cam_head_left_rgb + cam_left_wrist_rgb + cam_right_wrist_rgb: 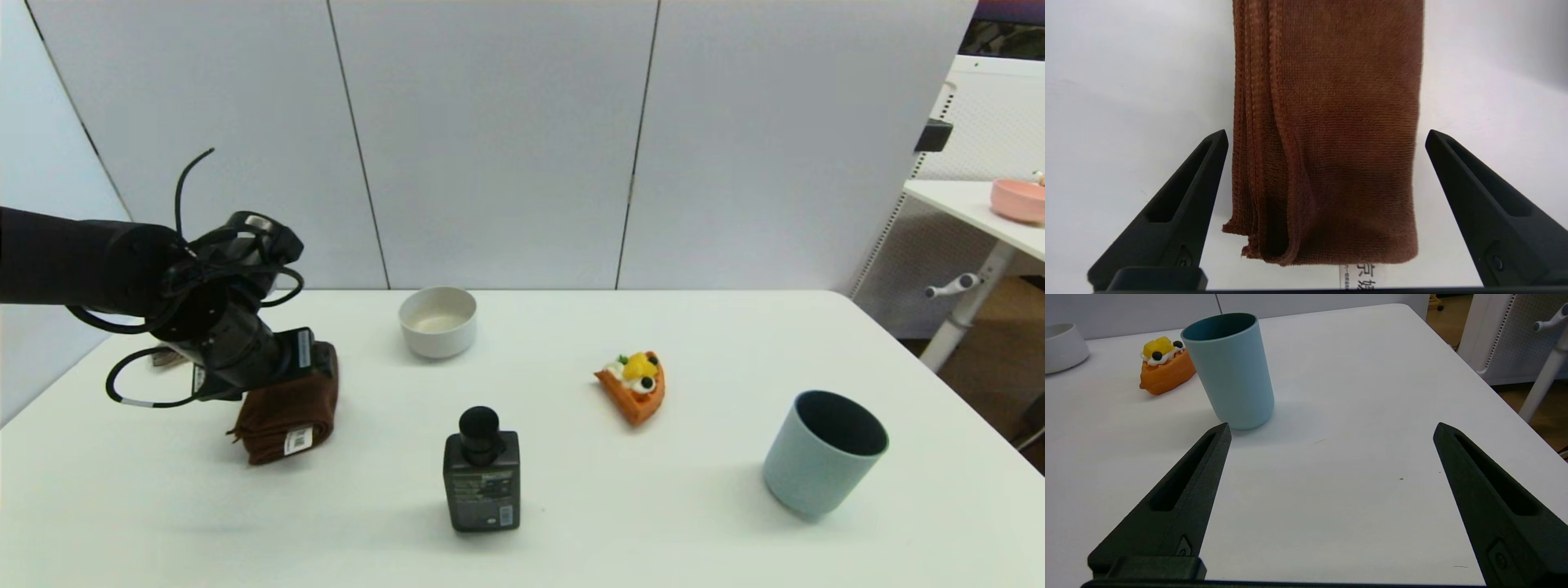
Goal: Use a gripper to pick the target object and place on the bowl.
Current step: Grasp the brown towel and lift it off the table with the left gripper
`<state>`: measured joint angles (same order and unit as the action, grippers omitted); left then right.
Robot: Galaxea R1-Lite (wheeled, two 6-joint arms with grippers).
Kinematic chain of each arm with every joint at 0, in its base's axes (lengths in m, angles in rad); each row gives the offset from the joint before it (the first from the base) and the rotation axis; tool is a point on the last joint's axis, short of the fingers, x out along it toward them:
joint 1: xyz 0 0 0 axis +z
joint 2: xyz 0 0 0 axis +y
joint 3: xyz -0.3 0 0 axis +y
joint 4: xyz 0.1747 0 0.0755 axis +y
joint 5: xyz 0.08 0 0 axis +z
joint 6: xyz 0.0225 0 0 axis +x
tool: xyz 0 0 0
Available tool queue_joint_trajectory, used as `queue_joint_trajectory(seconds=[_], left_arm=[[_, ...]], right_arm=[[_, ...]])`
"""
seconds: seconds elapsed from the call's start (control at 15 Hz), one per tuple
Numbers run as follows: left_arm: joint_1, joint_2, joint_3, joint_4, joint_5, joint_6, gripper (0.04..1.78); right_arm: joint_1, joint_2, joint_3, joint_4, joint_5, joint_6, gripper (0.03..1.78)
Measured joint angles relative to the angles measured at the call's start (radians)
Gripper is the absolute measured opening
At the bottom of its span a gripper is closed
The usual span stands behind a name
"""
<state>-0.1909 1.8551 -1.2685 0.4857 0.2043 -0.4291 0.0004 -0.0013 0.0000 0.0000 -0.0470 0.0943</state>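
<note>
the left gripper (1327, 136) is spread wide, one finger on each long side of the folded brown towel (1331, 134), which lies flat on the white table (571, 490). in the wrist view neither fingertip (1218, 141) touches cloth yet, though each stands just beside an edge. seen from the head camera, the towel (286, 412) sits at about 9 o'clock on the table, its white tag end toward the robot, and the gripper (314, 359) is over the far end of it.

my reading is that the step in hand is the grasp itself. to do it well, the fingers should go down until the tips are level with the table, so they catch the lowest fold and not just the top layers; the stitched edges on one side are loose and stacked, and a shallow pinch would likely let the towel unfold on lifting. closing across the narrow width, as the fingers are lined up now, looks right.

the bowl (438, 320) stands near, at roughly 1 o'clock from the towel, with open table between. it looks no wider than the towel, so a bunched, centred hold should help it settle inside.

the right gripper (1331, 428) is idle low over the table's right side, also spread wide and holding nothing, near the blue cup (1231, 369).
</note>
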Motion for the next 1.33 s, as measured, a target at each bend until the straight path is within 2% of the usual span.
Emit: queue_joint_trajectory(seconds=[0.2, 0.47, 1.33], left_arm=[[-0.001, 0.009, 0.007, -0.004, -0.002, 0.000, 1.71], [-0.001, 0.026, 0.041, -0.090, -0.002, 0.000, 1.71], [0.000, 0.032, 0.066, -0.087, -0.005, 0.003, 1.71]], right_arm=[[0.000, 0.000, 0.000, 0.000, 0.000, 0.000, 1.71], [0.000, 0.000, 0.000, 0.000, 0.000, 0.001, 1.71], [0.000, 0.000, 0.000, 0.000, 0.000, 0.000, 1.71]])
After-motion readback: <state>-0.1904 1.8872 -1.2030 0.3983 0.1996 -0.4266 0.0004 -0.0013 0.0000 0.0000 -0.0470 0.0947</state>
